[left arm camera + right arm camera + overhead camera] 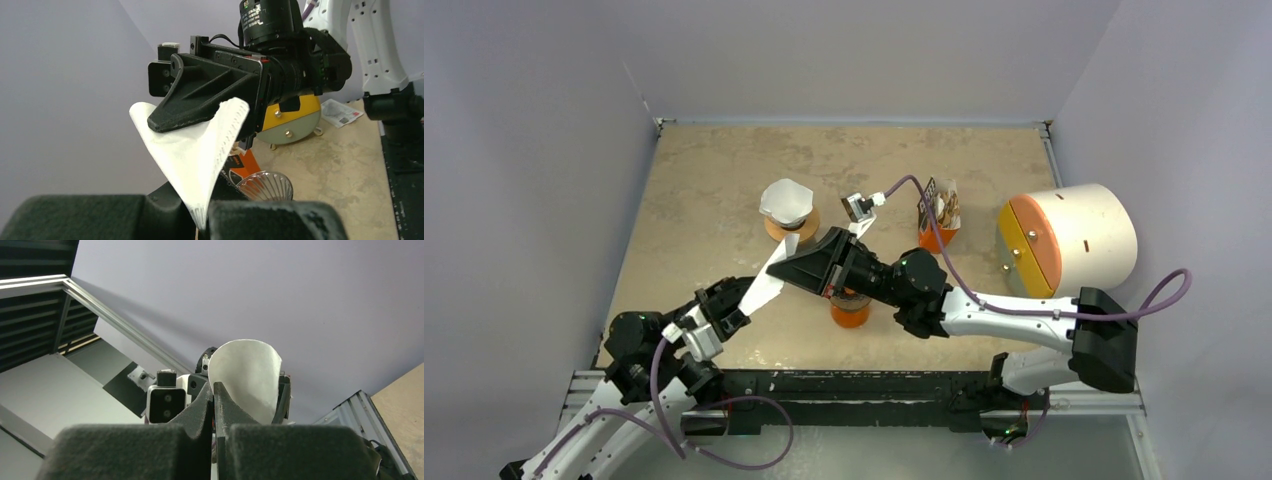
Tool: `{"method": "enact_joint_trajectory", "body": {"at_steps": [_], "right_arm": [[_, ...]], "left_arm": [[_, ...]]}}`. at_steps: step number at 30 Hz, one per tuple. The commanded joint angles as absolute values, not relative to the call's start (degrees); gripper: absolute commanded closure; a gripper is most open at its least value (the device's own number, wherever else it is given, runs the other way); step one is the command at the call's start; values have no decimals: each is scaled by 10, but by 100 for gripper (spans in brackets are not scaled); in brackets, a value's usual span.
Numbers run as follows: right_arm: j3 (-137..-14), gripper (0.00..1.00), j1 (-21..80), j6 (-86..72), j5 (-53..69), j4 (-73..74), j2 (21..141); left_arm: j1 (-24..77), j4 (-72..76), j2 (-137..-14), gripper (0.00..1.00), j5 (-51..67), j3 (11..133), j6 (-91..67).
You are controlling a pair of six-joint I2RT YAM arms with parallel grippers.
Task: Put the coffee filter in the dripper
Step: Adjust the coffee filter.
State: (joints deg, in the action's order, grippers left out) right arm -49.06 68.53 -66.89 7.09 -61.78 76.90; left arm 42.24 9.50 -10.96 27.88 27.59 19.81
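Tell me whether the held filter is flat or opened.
Flat: the filter curves in the grip, its walls together.

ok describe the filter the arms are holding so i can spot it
Over the tan table, look just left of centre about midway from front to back. Between the left pincer and right pincer is the coffee filter, a flattened white paper wedge. Unlike the open white cone standing further back, it is in the air, pinched at both ends.

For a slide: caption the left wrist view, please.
Left gripper pinches the coffee filter by its tip while right gripper clamps its upper edge.
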Motion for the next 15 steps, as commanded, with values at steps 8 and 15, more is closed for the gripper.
{"method": "enact_joint_trajectory", "body": {"at_steps": [8,15], "right_arm": [[-501,100,685,-573,89,-633,729],[-500,100,686,-447,62,-491,648]], "left_arm": [[422,83,-147,94,276,313,89],[422,-75,-142,81,228,394,85]]}}
